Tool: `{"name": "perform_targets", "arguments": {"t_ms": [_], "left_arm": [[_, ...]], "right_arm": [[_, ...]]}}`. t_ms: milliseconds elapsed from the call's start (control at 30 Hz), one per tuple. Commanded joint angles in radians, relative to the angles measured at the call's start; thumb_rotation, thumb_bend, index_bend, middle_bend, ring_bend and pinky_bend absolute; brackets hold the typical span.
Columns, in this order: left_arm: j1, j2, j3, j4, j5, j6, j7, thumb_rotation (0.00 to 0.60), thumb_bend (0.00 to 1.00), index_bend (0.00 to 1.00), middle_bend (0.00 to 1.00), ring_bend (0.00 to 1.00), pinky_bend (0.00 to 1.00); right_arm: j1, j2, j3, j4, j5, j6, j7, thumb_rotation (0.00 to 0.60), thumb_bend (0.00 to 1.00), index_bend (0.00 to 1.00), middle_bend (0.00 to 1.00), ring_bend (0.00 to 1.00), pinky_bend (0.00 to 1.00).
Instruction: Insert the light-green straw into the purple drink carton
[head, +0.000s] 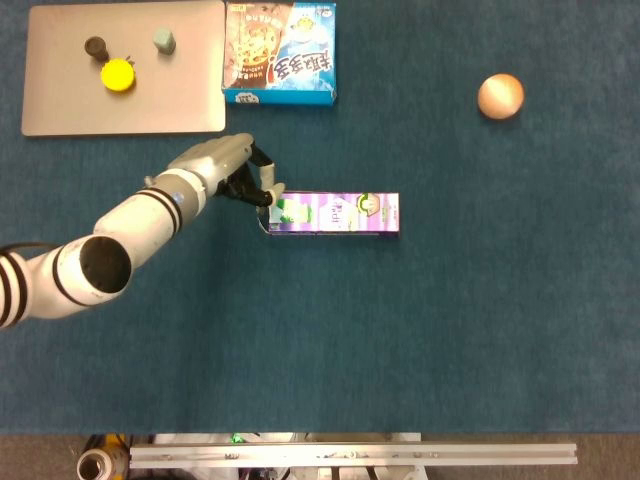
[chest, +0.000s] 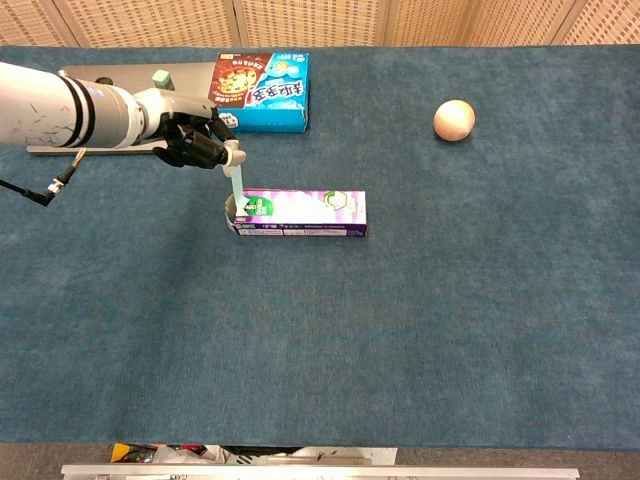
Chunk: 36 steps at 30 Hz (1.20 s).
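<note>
Two views differ: from the chest the light-green straw (chest: 236, 187) shows plainly, pinched upright by the left robot hand (chest: 196, 141), its lower end at the open left end of the purple drink carton (chest: 297, 213); overhead it nearly vanishes (foreshortened). Boxy carton lies flat on the blue carpeted bench (chest: 420, 330).

Open blue desk (chest: 330, 340) is spreading across the lower frame; the snack box (chest: 259, 92) and grey board (head: 125, 100) are crowding the upper left.
</note>
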<state>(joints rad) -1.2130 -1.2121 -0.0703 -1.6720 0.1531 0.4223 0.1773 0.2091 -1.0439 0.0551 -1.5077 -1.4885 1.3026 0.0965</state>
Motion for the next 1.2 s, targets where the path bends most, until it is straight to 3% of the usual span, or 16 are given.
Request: {"name": "perform_targets", "arguments": {"t_ms": [33,467,900,1033,1200], "left_arm": [[-0.019,-0.025,0.005,0.021,0.010,-0.009,-0.034,0.356,0.43,0.60,0.95,0.97,0.99],[-0.089,-0.104,0.049,0.062,0.007,0.040,-0.111,0.355,0.44,0.59,0.94,0.96,0.99],[-0.110,-0.126,0.096,0.082,0.008,0.065,-0.133,0.353,0.44,0.58,0.94,0.96,0.99],[-0.109,-0.117,0.102,0.072,0.024,0.053,-0.139,0.346,0.44,0.52,0.94,0.96,0.99],[-0.100,-0.106,0.102,0.059,0.051,0.056,-0.154,0.330,0.43,0.36,0.93,0.95,0.99]], "right_arm": [[-0.002,0.001,-0.001,0.000,-0.002,0.003,0.002,0.600,0.33,0.05,0.25,0.06,0.04],[-0.011,0.001,-0.005,0.016,-0.005,0.016,0.026,0.600,0.33,0.05,0.25,0.06,0.04],[-0.022,0.006,-0.008,0.021,-0.006,0.030,0.039,0.600,0.33,0.05,0.25,0.06,0.04],[-0.025,0.007,-0.008,0.020,-0.007,0.035,0.040,0.600,0.33,0.05,0.25,0.06,0.04],[-0.029,0.010,-0.008,0.015,-0.009,0.041,0.039,0.600,0.33,0.05,0.25,0.06,0.04]]}}
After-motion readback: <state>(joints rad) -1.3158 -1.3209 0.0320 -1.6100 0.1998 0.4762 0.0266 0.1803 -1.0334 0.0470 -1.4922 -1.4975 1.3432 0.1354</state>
